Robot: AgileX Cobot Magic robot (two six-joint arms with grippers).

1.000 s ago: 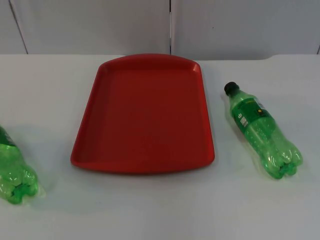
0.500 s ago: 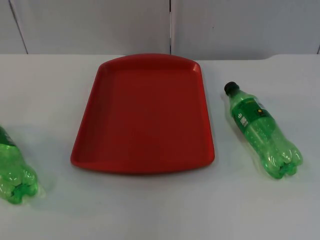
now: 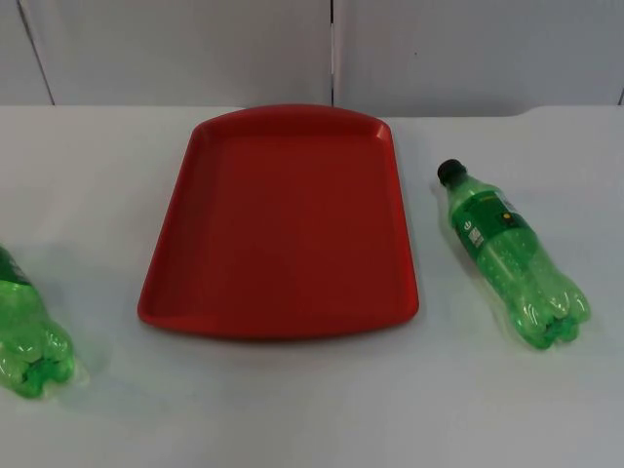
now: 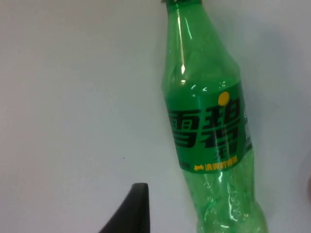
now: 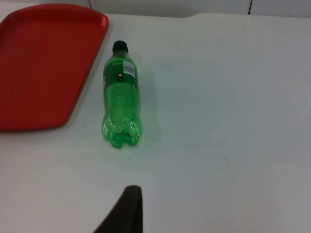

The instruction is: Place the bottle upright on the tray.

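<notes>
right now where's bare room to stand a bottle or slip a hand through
The red tray floor is bare. White table is free along the near edge below the tray, and in the strips between the tray and each lying green bottle, right bottle and left bottle. Nowhere is crowded.

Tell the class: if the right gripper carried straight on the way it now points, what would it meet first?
Probably the green bottle lying on its side on the white table, beside the red tray. Bare table lies between; depth is uncertain, so it might touch the table short of it.
</notes>
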